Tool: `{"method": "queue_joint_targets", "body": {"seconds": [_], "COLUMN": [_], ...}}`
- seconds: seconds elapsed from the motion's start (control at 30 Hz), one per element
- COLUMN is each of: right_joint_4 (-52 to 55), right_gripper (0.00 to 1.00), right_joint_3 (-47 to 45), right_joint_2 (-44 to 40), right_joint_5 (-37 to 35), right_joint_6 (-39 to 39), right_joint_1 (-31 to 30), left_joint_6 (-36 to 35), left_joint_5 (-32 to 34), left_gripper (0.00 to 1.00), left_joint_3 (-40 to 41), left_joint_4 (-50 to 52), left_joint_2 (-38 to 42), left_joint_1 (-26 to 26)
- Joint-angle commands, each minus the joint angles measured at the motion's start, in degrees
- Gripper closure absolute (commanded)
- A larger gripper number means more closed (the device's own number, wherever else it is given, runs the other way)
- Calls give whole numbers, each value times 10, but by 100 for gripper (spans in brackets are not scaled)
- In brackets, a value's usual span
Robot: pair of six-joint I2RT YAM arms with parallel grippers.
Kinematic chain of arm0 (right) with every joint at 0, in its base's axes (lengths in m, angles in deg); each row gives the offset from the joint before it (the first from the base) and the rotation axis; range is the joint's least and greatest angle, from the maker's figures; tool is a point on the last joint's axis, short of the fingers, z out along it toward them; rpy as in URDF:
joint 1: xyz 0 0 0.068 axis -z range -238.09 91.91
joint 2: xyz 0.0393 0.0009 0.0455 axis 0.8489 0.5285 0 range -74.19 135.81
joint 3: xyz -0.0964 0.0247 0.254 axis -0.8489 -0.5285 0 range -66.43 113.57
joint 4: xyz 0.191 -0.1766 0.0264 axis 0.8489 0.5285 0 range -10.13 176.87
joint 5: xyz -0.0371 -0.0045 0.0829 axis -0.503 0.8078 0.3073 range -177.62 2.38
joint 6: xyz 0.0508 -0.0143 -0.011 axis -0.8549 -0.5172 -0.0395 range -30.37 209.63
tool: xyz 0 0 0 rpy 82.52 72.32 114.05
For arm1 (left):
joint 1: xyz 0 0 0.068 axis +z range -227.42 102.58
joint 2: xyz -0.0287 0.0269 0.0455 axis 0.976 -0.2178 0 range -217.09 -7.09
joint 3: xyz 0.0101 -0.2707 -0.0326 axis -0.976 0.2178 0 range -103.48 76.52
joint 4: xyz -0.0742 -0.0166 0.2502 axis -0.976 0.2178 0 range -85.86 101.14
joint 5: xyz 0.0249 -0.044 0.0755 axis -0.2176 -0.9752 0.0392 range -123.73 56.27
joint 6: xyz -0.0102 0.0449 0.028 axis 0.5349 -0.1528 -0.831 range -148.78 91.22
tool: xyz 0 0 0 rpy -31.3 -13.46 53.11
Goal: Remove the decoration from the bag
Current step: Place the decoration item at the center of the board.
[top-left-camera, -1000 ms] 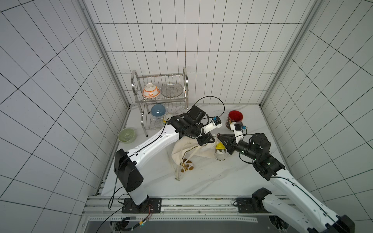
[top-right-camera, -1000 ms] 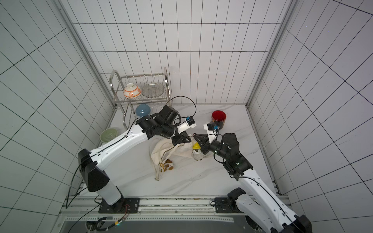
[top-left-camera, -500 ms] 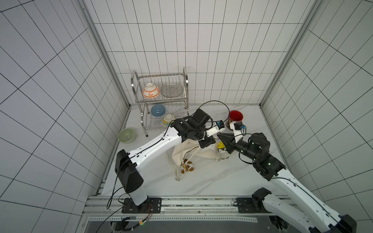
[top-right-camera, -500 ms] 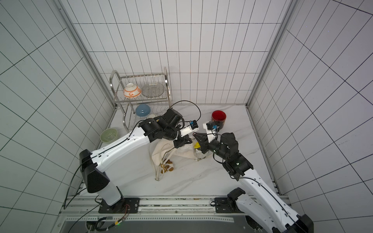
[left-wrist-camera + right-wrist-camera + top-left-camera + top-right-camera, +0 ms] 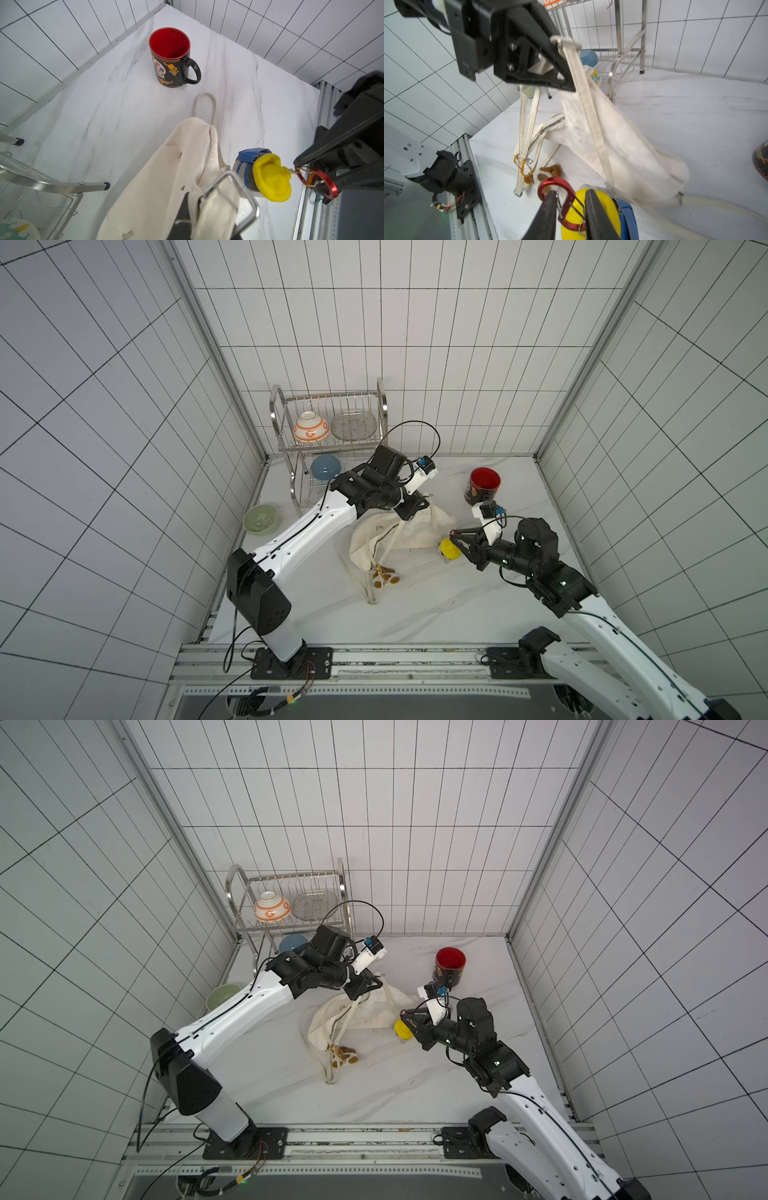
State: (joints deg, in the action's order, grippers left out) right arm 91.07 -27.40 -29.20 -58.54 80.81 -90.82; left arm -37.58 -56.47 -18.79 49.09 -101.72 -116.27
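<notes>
Left fingers [image 5: 533, 27], clamped on the bag [image 5: 623, 145] strap, have drawn back. Right fingers [image 5: 548, 212] straddle the red carabiner [image 5: 554, 181], grip unclear. We re-pinch before pulling the decoration [image 5: 270, 178].

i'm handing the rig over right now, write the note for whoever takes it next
Left gripper: shut on the bag at its strap end, holding that end raised.
Right gripper: fingers parted with the red carabiner between them; no firm hold visible.
Things: the yellow-hat toy hangs on that carabiner, beside the bag's low corner.
Done: the carabiner looks clear of the straps.
Left: take the toy away from the bag. A brown charm is clipped to a strap, possibly next.
</notes>
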Motion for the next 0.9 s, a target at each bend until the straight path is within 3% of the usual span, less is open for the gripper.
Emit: {"method": "queue_joint_targets", "body": {"seconds": [0.0,0.17,0.37,0.57,0.87], "right_joint_4": [33,22,-60,-102,-40], "right_gripper": [70,68,69,61,53], "right_joint_3": [-7,11,5,-9,24], "right_joint_2": [28,84,102,97,95], "right_joint_5": [47,27,8,12,51], "right_joint_6": [18,26,-29,-63,-58], "right_joint_1": [5,5,6,9,38], "left_joint_6": [31,41,34,54,-27], "left_joint_5": [-80,-124,-107,-100,-73], "left_gripper": [100,100,100,100,100], "left_joint_3": [12,12,25,42,53], "left_joint_4": [-71,-59,-36,-44,5], "left_joint_2": [25,16,1,-9,-25], "left_joint_1": [-5,-25,-57,-57,-86]}}
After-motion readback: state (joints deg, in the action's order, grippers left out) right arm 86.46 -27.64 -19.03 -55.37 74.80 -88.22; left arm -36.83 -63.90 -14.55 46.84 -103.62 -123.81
